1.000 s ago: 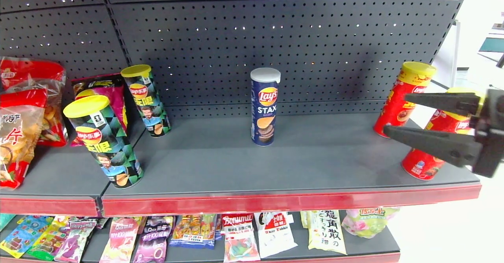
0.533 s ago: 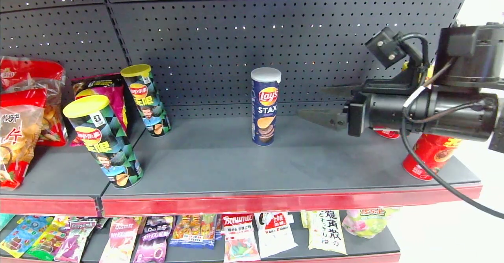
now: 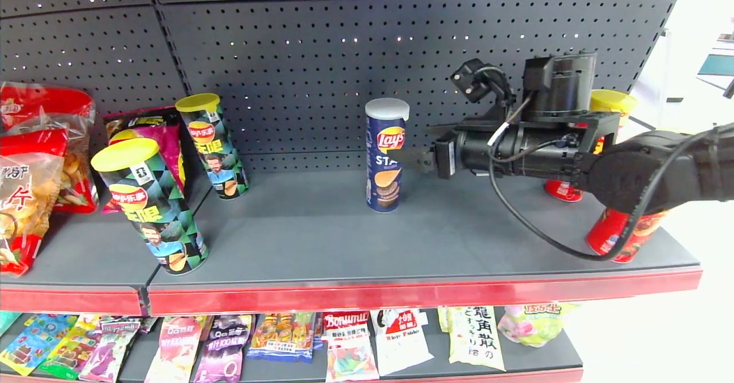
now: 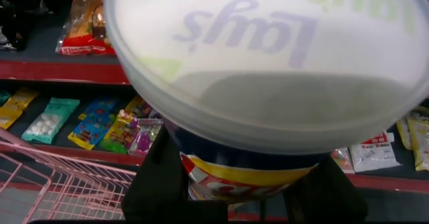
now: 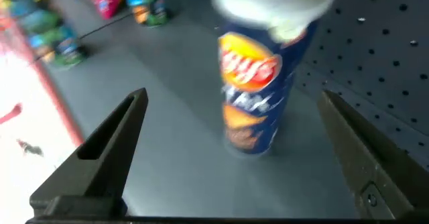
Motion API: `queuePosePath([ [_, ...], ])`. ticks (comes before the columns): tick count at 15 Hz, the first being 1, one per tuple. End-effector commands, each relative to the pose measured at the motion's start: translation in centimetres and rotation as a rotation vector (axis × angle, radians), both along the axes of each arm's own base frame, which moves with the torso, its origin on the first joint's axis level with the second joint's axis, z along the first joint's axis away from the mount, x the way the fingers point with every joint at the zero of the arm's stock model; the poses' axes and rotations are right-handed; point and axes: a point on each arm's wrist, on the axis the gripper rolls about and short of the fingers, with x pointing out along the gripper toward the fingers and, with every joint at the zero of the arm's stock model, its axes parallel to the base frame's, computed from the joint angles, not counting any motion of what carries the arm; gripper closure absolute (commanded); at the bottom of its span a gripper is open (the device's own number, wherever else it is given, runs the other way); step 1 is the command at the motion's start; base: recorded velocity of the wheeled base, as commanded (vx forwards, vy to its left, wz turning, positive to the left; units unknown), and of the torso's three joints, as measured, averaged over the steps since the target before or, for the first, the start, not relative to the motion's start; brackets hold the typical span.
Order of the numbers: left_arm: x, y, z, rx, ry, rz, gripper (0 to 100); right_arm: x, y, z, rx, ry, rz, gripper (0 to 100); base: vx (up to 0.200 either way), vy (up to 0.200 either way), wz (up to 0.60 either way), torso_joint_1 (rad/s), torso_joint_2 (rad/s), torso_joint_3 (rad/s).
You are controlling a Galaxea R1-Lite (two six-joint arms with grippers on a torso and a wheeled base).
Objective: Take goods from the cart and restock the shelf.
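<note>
Over by the pink cart (image 4: 60, 177), your left claw (image 4: 234, 200) is clenched on a white-lidded can (image 4: 268, 63). On the mid-shelf (image 3: 321, 239), a blue can (image 3: 385, 159) stands upright, and your right claw (image 5: 232, 98) is spread wide at it. This looks like a grasp to reposition it: centre, then close gently. Red cans (image 3: 608, 237) stand far right, with snack packets (image 3: 344, 343) below.

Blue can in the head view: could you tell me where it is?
The blue can stands upright midway along the shelf, toward the pegboard, the open right gripper at its right.
</note>
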Motion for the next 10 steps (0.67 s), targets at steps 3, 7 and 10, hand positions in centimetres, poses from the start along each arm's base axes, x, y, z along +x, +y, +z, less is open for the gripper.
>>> queuePosePath([
  [3, 0.2, 0.0, 0.0, -0.001, 0.010, 0.000, 100, 2.5, 1.8, -1.8, 0.016, 0.048, -0.042, 0, 0.000, 0.000, 0.00, 0.000, 0.00, 0.000],
  [7, 0.2, 0.0, 0.0, -0.001, 0.012, 0.000, 100, 3.5, 2.6, -2.6, 0.010, 0.053, -0.052, 0, 0.000, 0.000, 0.00, 0.000, 0.00, 0.000],
  [10, 0.2, 0.0, 0.0, -0.001, 0.015, 0.002, 100, 4.6, 3.4, -2.6, 0.023, 0.030, -0.055, 0, 0.000, 0.000, 0.00, 0.000, 0.00, 0.000],
])
